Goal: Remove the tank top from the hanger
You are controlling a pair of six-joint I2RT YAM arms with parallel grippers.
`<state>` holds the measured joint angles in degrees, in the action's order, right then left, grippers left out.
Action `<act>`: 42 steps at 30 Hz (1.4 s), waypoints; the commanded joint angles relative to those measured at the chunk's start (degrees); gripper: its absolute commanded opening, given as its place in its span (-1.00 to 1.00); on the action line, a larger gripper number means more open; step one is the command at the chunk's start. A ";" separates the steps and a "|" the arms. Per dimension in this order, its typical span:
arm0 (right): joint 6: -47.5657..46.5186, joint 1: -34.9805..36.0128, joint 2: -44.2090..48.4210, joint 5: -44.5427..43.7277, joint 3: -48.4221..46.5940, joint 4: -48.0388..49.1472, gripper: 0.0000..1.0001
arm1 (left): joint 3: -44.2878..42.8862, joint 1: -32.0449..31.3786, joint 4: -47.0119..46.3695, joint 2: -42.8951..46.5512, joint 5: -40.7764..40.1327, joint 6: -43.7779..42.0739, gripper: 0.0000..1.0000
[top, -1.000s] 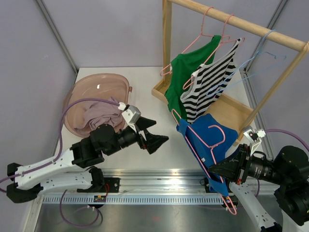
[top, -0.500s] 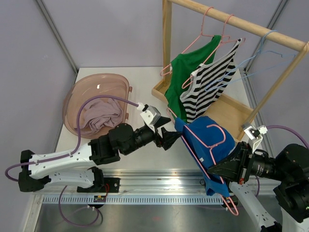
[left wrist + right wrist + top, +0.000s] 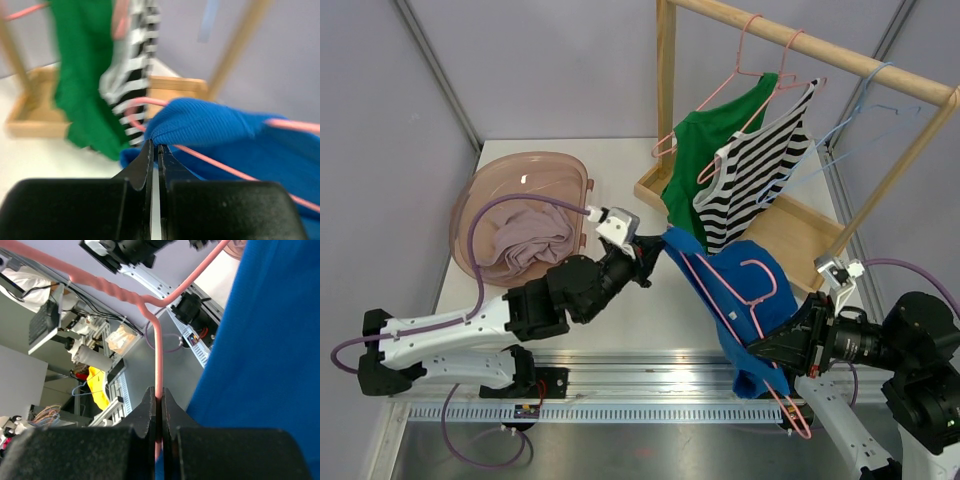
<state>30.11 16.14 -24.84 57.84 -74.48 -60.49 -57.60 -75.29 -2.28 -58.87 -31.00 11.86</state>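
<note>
A blue tank top (image 3: 752,300) hangs on a pink wire hanger (image 3: 712,295) held off the rack, tilted, in front of the arms. My right gripper (image 3: 772,352) is shut on the hanger's wire near its hook end. In the right wrist view the pink hanger (image 3: 158,355) passes between the closed right gripper (image 3: 160,392), with blue tank top (image 3: 265,340) beside it. My left gripper (image 3: 655,252) is shut on the tank top's upper left edge. In the left wrist view the left gripper (image 3: 156,146) pinches the ribbed blue tank top (image 3: 210,122), and the hanger (image 3: 215,162) runs just below.
A wooden rack (image 3: 800,40) at the back right carries a green top (image 3: 705,150), a striped top (image 3: 750,175) and a bare blue hanger (image 3: 860,110), over its wooden base tray (image 3: 800,235). A pink basin (image 3: 490,190) with mauve cloth (image 3: 530,240) sits at the left.
My left gripper moved a short way back beside the tank top and went from open to shut on its edge. The hanger and tank top shifted slightly left and up.
</note>
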 commanded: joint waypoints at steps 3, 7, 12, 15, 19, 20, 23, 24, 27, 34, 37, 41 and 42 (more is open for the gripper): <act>-6.55 0.29 -0.39 0.07 2.05 -2.88 -1.00 | -2.77 4.24 12.45 6.73 -33.23 13.52 -1.00; -4.45 0.29 1.02 5.69 3.72 1.93 -1.00 | -2.95 12.87 22.05 10.17 -29.57 21.36 -1.00; -2.95 0.29 2.95 8.26 4.07 10.29 -1.00 | -5.41 18.94 29.00 9.13 -20.25 23.65 -1.00; -0.93 0.29 5.32 5.62 7.41 19.42 -1.00 | -4.45 18.95 26.99 9.47 -13.05 21.90 -1.00; 5.11 0.29 9.53 5.97 16.79 40.20 -1.00 | -3.13 18.95 23.12 10.44 0.21 17.96 -1.00; 6.88 0.29 10.16 3.01 18.30 43.84 -1.00 | -2.61 18.95 20.42 10.62 8.68 17.07 -1.00; 10.58 0.29 12.27 -9.96 22.70 54.93 -1.00 | 0.03 18.86 14.61 10.45 30.02 12.59 -1.00; 11.80 0.29 13.14 -18.21 25.15 59.65 -1.00 | 1.86 18.25 12.24 9.83 39.17 11.27 -1.00; 14.09 0.29 14.38 -28.72 30.25 69.68 -1.00 | 4.77 13.88 10.46 8.95 43.31 9.42 -1.00; 12.72 0.29 12.54 -42.55 37.42 82.70 -1.00 | 10.23 8.40 13.78 7.89 29.19 11.86 -1.00; 9.72 0.38 10.52 -44.38 27.95 63.93 -1.00 | 10.32 8.40 20.00 8.77 12.53 15.19 -1.00; 6.10 0.29 7.71 -45.09 15.44 43.73 -1.00 | 9.97 8.49 26.44 7.90 0.79 19.34 -1.00; 5.58 0.29 6.83 -46.06 11.50 37.35 -1.00 | 10.14 8.49 27.41 7.63 -1.06 21.52 -1.00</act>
<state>39.59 16.14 -16.91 16.01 -53.45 -6.94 -46.70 -66.87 21.78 -51.79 -18.41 27.97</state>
